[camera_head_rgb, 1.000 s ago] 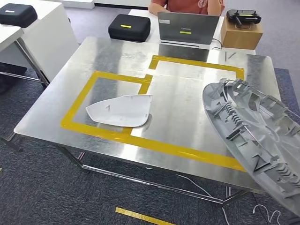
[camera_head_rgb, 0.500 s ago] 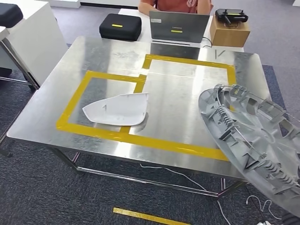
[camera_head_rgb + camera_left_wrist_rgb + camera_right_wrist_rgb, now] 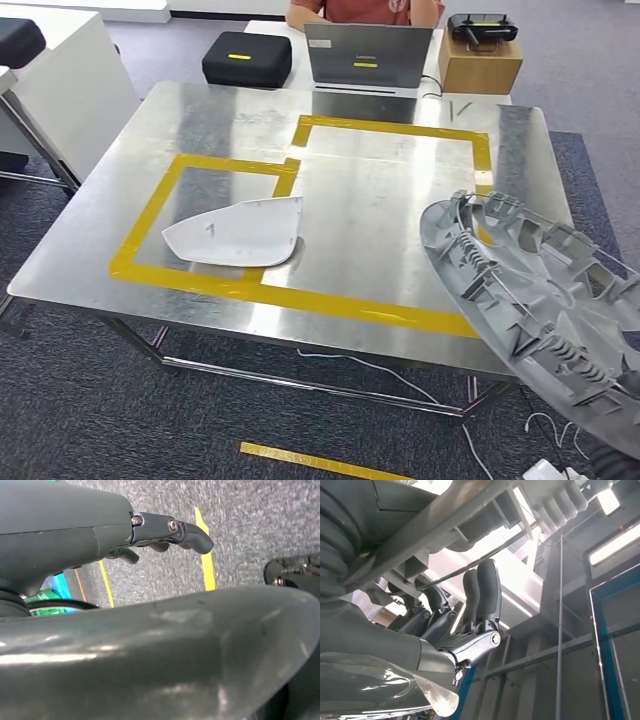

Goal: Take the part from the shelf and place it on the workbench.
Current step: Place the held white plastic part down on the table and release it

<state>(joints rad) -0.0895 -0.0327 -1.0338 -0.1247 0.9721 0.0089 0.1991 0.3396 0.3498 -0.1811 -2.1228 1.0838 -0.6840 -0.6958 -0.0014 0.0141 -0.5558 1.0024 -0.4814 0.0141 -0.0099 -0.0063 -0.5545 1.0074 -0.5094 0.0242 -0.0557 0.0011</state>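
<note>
While you look through the head view, you've got the large grey ribbed plastic disc-shaped part (image 3: pixel 540 315) at lower right, tilted, ribbed inner side facing up, its upper-left edge overlapping the near right corner of the shiny sheet-metal worktop (image 3: pixel 226 110); whether it touches the surface can't be told. You'll see yellow tape outlines (image 3: pixel 332 300) marking two joined rectangles on the worktop. A white curved plastic shell piece (image 3: pixel 234 233) lies flat in the left rectangle, its right end over the tape between the two. Behind the far edge: a black zip case w/ yellow stripe (image 3: pixel 247 58), a grey laptop (image 3: pixel 368 55) w/ a person (image 3: pixel 362 10) sitting behind it, and a brown cardboard box (image 3: pixel 480 62) w/ a black device on top. White furniture (image 3: pixel 68 90) stands at left; grey carpet w/ a yellow tape strip (image 3: pixel 317 462) lies below.

Left wrist view: your left hand (image 3: pixel 158 532) hangs over grey carpet w/ yellow floor lines, dark fingers partly extended, apart, nothing in them.

Right wrist view: your right hand (image 3: pixel 471 615) grips the grey part; dark fingers (image 3: pixel 488 592) press up against its ribbed plastic, w/ ceiling lights behind.
</note>
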